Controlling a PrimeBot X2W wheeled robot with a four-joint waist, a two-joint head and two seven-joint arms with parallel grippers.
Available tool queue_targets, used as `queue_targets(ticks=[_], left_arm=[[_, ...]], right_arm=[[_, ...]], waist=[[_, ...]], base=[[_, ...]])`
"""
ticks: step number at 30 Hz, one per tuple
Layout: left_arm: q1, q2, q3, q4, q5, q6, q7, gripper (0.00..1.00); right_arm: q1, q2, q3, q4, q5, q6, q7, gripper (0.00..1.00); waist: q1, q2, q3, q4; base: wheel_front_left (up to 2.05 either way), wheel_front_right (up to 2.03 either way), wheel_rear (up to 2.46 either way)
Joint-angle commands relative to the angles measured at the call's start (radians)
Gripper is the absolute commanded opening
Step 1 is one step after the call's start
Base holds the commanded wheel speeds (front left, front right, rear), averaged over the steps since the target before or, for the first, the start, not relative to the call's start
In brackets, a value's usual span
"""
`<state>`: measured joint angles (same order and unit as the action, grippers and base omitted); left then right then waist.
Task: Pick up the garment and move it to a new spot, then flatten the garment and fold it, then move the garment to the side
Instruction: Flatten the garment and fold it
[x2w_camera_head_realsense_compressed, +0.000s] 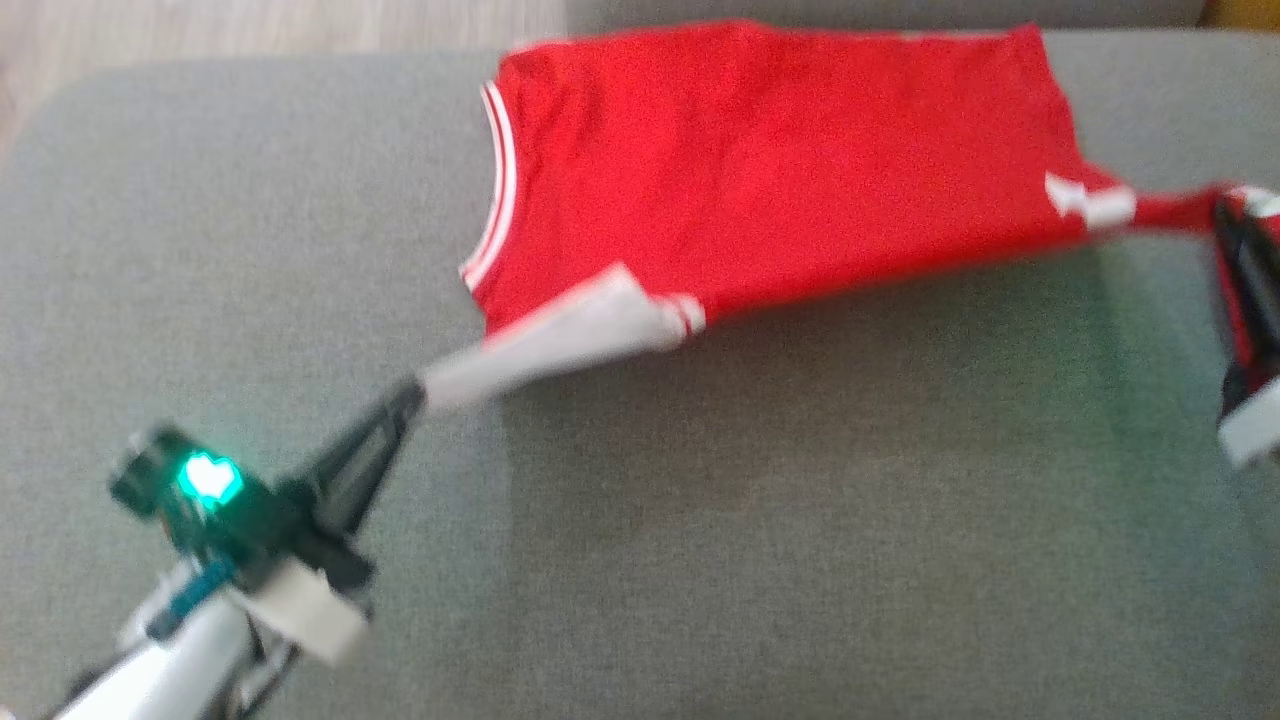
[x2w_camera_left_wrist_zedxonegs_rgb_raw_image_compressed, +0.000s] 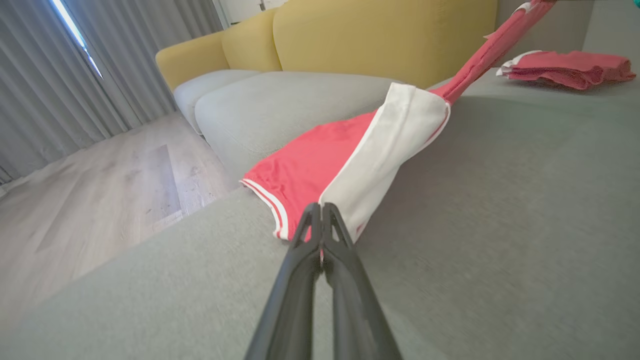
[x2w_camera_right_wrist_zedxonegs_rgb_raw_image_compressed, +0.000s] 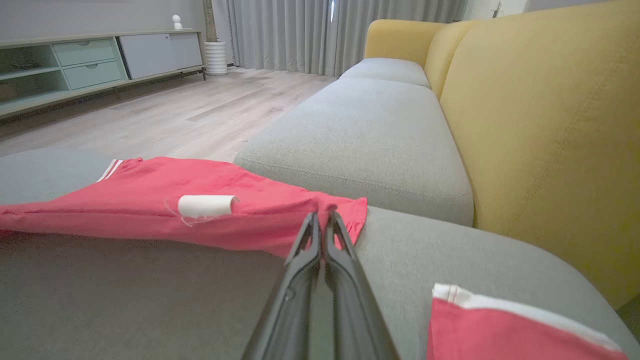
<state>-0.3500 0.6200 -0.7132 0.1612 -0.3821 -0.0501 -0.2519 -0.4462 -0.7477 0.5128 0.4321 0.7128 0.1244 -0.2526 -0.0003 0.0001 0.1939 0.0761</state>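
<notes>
Your left gripper (x2w_camera_head_realsense_compressed: 415, 392) at lower left and right gripper (x2w_camera_head_realsense_compressed: 1226, 214) at far right each pinch a corner of the garment (x2w_camera_head_realsense_compressed: 780, 160), apparently stretching it taut to flatten it.

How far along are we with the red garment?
Pickup looks done: the left gripper and right gripper are each shut on a corner of the red garment. In hand: it is stretched between them, near edge lifted off the grey cushion. Still to do: laying it flat, folding it, moving it aside.
</notes>
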Motion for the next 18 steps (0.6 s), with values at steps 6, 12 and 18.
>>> queue_targets(ticks=[6,12,18], left_arm=[[0.102,0.067,0.001,-0.057,-0.022,0.028,0.017,0.00],[0.198,0.093,-0.034,-0.105,-0.034,0.039,0.041,0.00],[0.221,0.119,-0.052,-0.136,-0.042,0.023,0.062,0.00]], right_arm=[[0.221,-0.002,-0.076,-0.082,-0.010,0.006,-0.009,0.00],[0.390,0.027,-0.172,-0.143,-0.040,0.006,-0.009,0.00],[0.485,0.032,-0.231,-0.205,-0.055,0.006,-0.009,0.00]], waist=[[0.0003,-0.0001,-0.081,0.002],[0.0003,-0.0001,-0.100,0.001],[0.0003,-0.0001,-0.080,0.003]], base=[[0.00,0.00,0.00],[0.00,0.00,0.00],[0.00,0.00,0.00]])
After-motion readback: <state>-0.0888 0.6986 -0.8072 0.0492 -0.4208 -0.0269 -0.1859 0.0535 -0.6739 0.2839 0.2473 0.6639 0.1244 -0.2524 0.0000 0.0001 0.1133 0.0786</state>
